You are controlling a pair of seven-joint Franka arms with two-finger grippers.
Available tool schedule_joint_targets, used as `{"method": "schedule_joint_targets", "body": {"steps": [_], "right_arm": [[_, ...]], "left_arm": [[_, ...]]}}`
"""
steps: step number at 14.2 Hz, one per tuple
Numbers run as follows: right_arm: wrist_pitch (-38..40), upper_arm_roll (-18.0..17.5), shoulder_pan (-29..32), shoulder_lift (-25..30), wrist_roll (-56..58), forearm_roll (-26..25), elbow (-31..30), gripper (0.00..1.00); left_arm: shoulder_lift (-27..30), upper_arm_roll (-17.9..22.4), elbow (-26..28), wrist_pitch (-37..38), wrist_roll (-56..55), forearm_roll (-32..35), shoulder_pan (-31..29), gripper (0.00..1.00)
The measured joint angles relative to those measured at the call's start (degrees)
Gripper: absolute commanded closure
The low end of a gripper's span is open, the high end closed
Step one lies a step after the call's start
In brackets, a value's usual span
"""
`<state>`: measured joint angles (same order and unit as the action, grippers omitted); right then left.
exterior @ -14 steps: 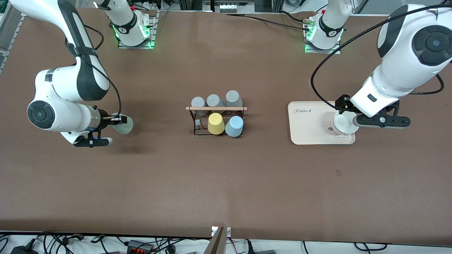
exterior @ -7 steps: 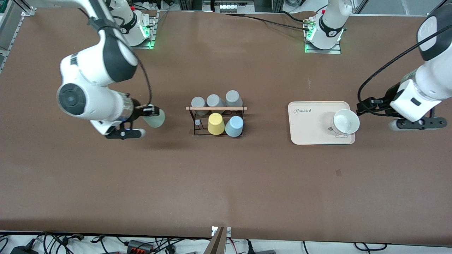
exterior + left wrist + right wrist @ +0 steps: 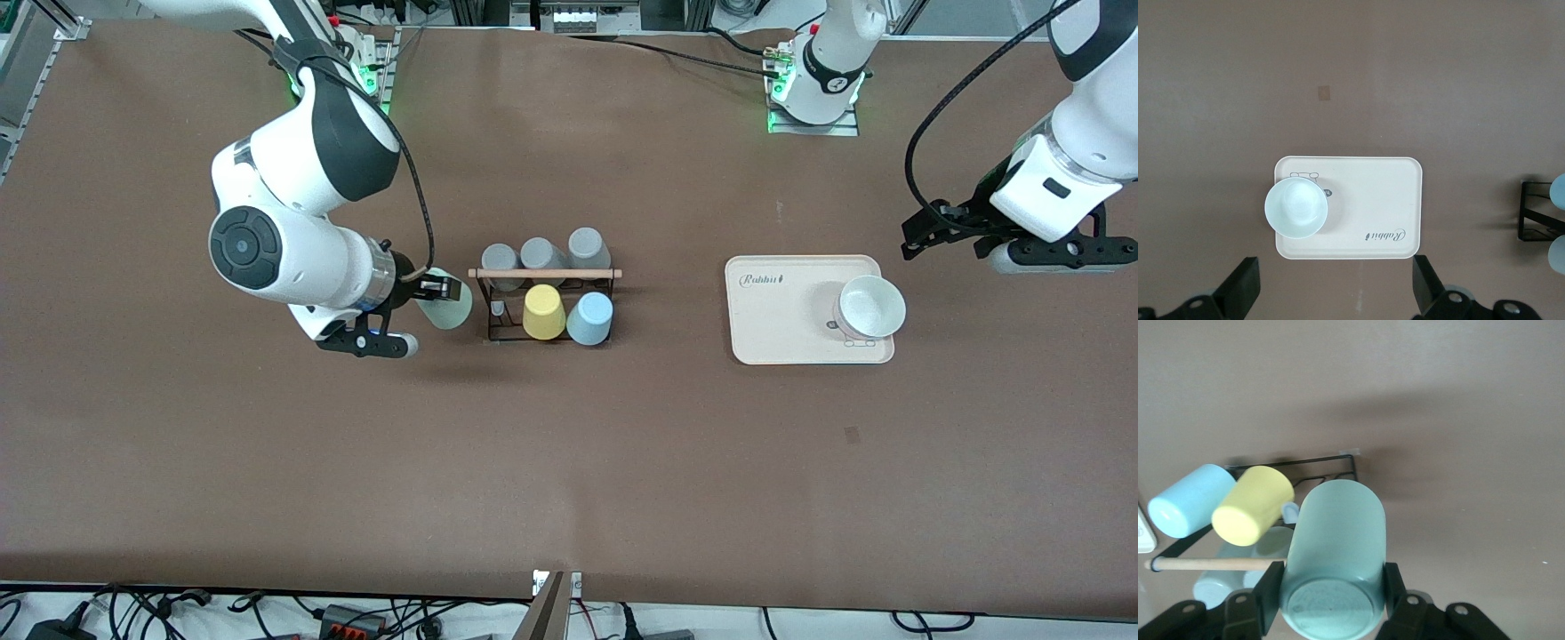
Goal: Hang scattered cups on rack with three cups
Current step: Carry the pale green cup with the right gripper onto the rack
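My right pincer (image 3: pixel 442 291) is pinching the mint cup (image 3: pixel 447 307) by its base, in the air just beside the rack (image 3: pixel 544 302) at the right arm's end of it. On the rack hang a blue cup (image 3: pixel 590 318), a yellow cup (image 3: pixel 543 312) and three grey cups (image 3: pixel 540 255). My left pincer (image 3: pixel 944 233) waits spread wide and bare over the bench (image 3: pixel 569 444), near the tray (image 3: pixel 782 311) that carries a white bowl (image 3: pixel 871 307).

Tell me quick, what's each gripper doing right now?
Left gripper: open, empty, up over the table beside the beige tray.
Right gripper: shut on the mint-green cup, beside the rack.
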<state>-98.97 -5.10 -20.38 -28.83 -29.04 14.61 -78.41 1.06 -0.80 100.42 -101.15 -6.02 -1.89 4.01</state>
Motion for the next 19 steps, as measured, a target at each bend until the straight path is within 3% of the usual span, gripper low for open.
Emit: {"method": "schedule_joint_targets", "body": {"steps": [7, 19], "right_arm": [[-3.47, -0.03, -5.47, -3.23, -5.33, 0.11, 1.05, 1.0], [-8.51, 0.05, -6.32, -7.49, -5.56, -1.63, 1.15, 1.0]], "left_arm": [[-0.18, 0.07, -0.29, -1.24, 3.98, 0.13, -0.1, 0.0], [-0.17, 0.07, -1.4, 0.15, 3.98, 0.18, -0.16, 0.0]]}}
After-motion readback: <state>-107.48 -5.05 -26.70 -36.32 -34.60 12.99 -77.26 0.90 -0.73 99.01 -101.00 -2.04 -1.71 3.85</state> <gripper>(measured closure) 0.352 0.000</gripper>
